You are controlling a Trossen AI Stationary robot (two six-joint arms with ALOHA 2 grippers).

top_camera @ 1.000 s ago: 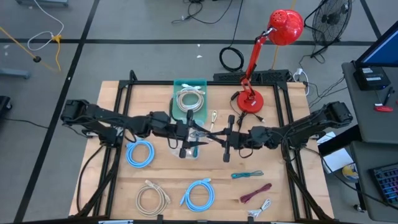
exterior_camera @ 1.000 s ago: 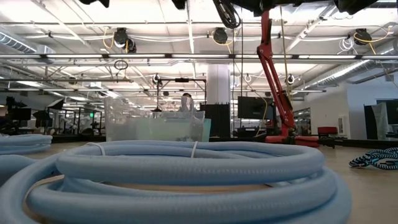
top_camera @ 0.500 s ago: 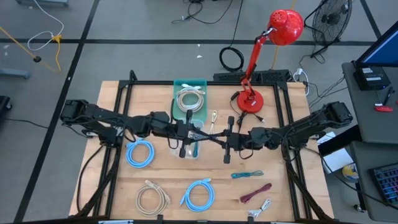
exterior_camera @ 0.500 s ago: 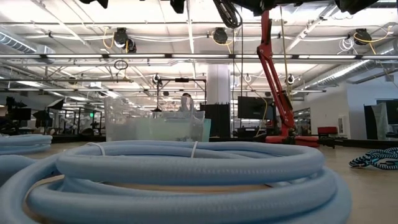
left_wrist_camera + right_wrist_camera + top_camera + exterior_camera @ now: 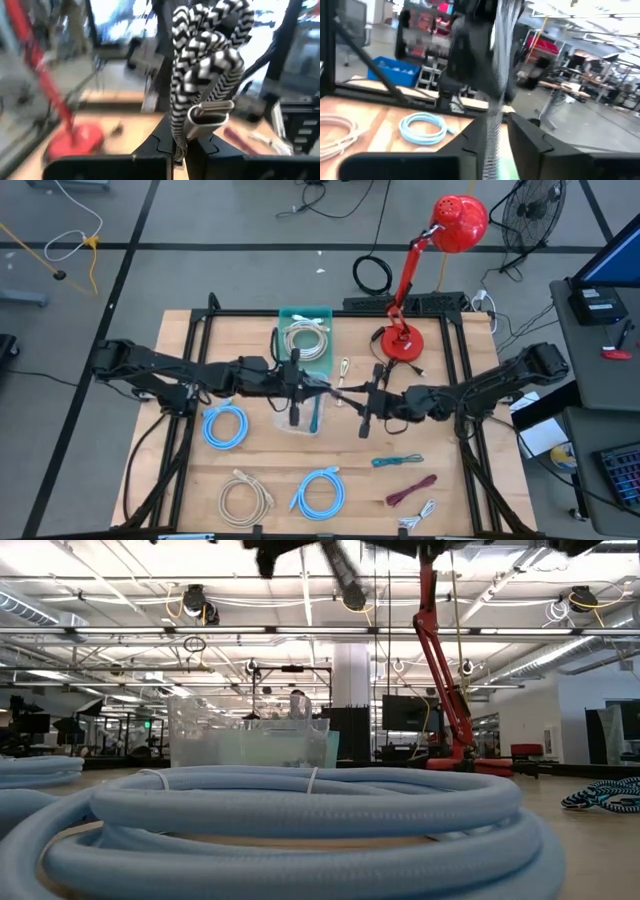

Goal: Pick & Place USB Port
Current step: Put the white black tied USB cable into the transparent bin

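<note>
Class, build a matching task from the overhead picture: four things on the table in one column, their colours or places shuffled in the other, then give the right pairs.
Things:
1. lamp
2. bin
3. braided cable
4. maroon cable

Descriptions:
A. black and white, held by the left gripper
B. teal, at the table's far edge, holding a beige cable
C. red, right of the bin
D. near edge, right side

Pairs: 1-C, 2-B, 3-A, 4-D

Black-and-white braided cloth-sheathed cable [image 5: 205, 65], smooth silvery metal plug [image 5: 210, 119]. Pale matt wood counter [image 5: 460, 500]. Glossy red metal lamp [image 5: 440, 240]. Smooth light-blue plastic-sheathed cable coil [image 5: 300, 820].
</note>
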